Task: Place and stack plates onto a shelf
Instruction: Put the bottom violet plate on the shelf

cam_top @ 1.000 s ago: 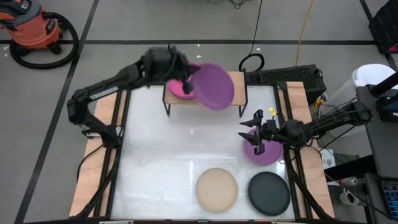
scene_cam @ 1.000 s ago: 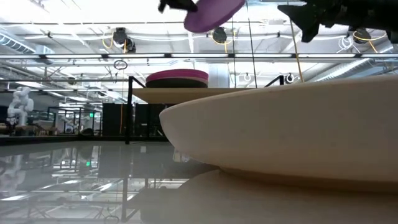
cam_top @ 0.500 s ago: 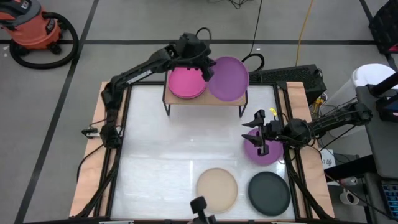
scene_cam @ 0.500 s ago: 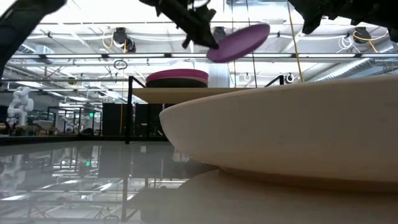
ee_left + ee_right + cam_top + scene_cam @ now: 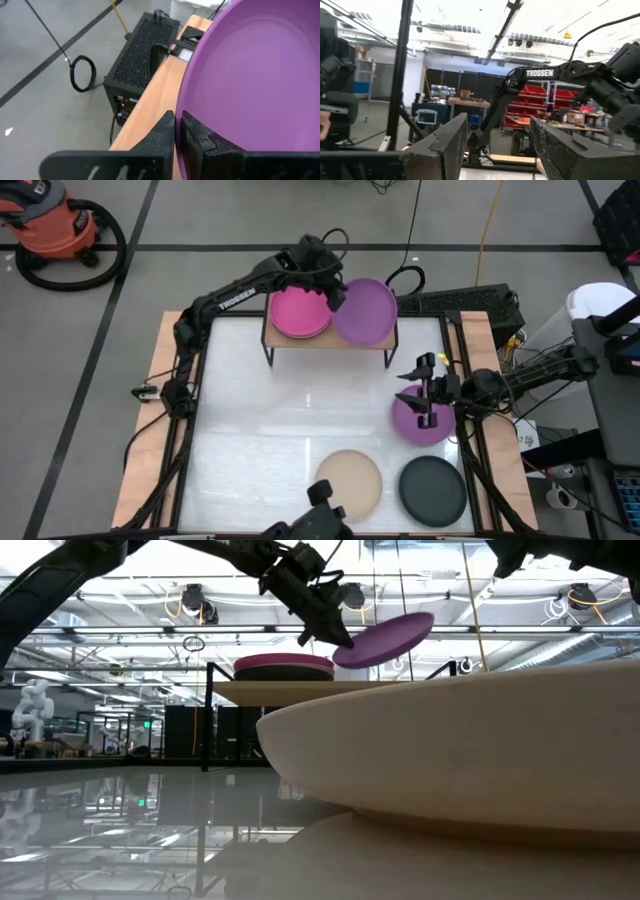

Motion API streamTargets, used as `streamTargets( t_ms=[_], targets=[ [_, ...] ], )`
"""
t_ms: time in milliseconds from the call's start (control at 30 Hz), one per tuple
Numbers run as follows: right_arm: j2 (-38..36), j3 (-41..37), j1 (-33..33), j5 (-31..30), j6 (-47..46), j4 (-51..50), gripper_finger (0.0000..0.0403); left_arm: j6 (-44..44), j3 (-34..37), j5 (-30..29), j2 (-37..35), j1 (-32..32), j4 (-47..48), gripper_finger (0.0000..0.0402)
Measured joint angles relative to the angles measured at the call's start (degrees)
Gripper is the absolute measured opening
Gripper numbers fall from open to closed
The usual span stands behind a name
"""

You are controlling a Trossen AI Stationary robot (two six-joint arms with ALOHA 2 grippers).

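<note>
Purple plate (image 5: 365, 309) hangs tilted over the shelf (image 5: 380, 338), beside the pink pile (image 5: 298, 313). Left tool (image 5: 331, 292) pinches its rim. It looks light, stiff and smooth. Right tool (image 5: 422, 391) waits apart over another purple plate (image 5: 420, 424).

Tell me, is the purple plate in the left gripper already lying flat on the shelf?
No. In the low view the purple plate is tilted in the left gripper, above the shelf.

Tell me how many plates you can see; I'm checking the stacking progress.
At least 6: hot pink plate topping a dark plate on the shelf, purple plate in the left gripper, another purple, beige, dark grey on the table. Others may be hidden.
</note>
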State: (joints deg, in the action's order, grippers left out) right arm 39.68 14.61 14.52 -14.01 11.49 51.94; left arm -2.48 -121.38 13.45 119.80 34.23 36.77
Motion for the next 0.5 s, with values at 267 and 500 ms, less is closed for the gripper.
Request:
streamTargets(
  t_ms=[267,500],
  targets=[
    [-1.03,0.00,0.00,-5.48,2.93,-1.61,0.0196,-0.74,0.00,-0.15,-0.14,1.02,1.09,0.0024],
    [-1.70,0.00,0.00,-5.57,3.14,-1.66,0.0196,-1.77,0.00,-0.20,-0.14,1.02,0.70,0.0026]
  ],
)
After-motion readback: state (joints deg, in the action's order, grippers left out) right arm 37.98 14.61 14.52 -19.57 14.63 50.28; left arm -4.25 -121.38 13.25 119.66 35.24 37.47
